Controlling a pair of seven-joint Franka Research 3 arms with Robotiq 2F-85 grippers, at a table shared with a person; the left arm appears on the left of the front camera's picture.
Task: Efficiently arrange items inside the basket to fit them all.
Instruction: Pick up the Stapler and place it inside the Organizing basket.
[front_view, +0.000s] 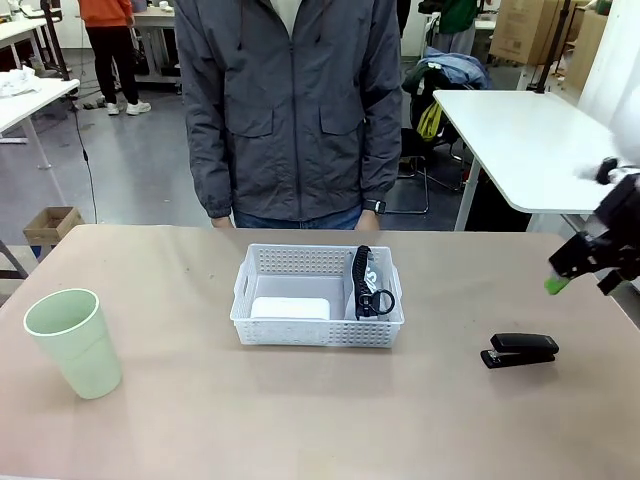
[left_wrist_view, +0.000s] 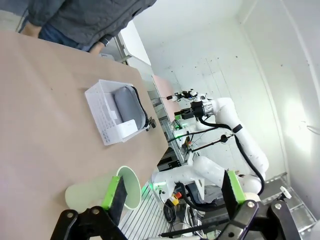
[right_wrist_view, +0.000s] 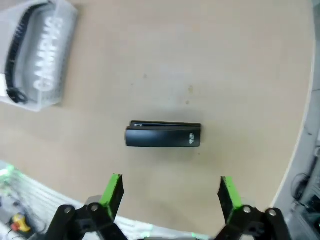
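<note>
Right of basket (front_view: 316, 330): stapler (front_view: 519, 350), open tabletop (front_view: 300, 420) around | cup (front_view: 72, 340) near left edge | left gripper (left_wrist_view: 174, 178), right gripper (right_wrist_view: 170, 179): jaws wide, empty

Left pincer (left_wrist_view: 174, 176) open beside cup (left_wrist_view: 133, 185); basket (left_wrist_view: 102, 118) holds pouch (left_wrist_view: 125, 101), block (left_wrist_view: 128, 128).

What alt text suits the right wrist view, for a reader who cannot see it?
A black stapler lies flat on the tan table, ahead of the robot's open right hand. At top left, a white basket holds a grey CAMPUS pouch.
</note>
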